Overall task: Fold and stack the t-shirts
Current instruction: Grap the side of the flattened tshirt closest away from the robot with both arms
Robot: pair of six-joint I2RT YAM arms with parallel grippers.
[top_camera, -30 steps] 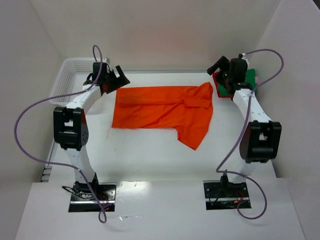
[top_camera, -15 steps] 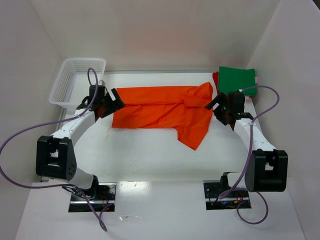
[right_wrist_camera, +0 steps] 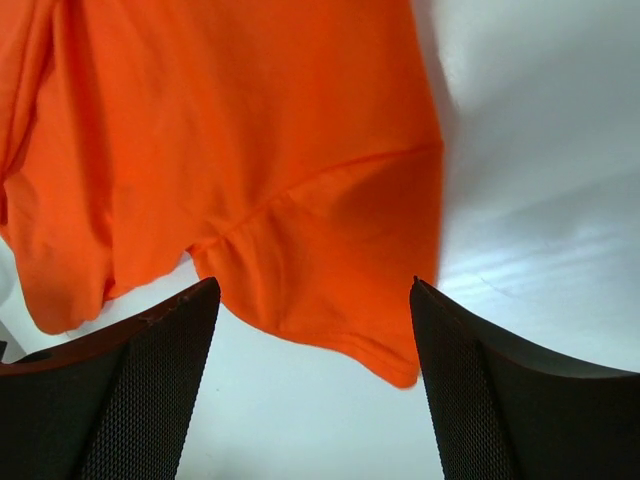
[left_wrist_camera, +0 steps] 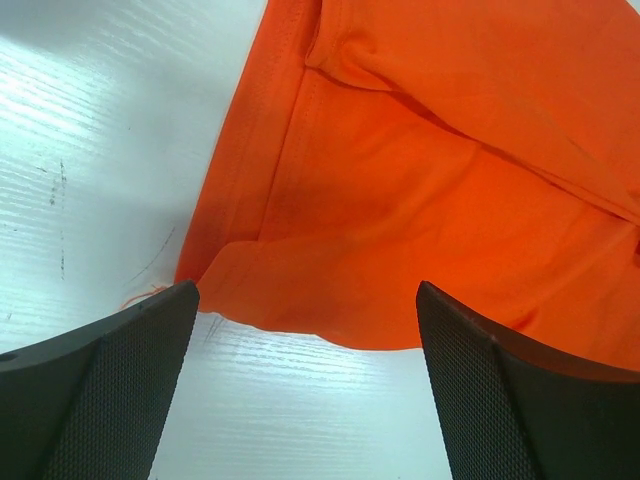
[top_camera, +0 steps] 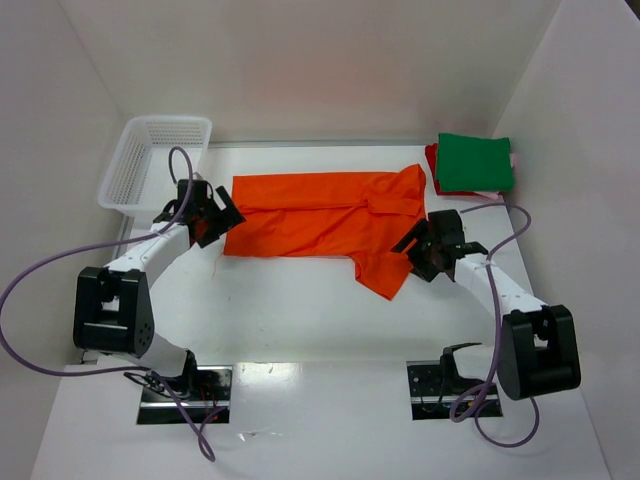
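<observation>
Both grippers stand with jaws spread wide, nothing pinched between them. A second ago the arms were raised at the back, the left by the basket and the right over the folded stack. Now the left gripper (top_camera: 222, 212) sits low at the near-left corner of the orange t-shirt (top_camera: 320, 215), and the right gripper (top_camera: 410, 245) at its hanging sleeve. The shirt lies spread mid-table, unmoved. The green folded shirt (top_camera: 475, 163) now shows uncovered at the back right, on top of a red one (top_camera: 432, 160). The table (top_camera: 300, 320) is glossy white, walled in by plain white panels, with a white mesh basket (top_camera: 150, 160) at the back left.
</observation>
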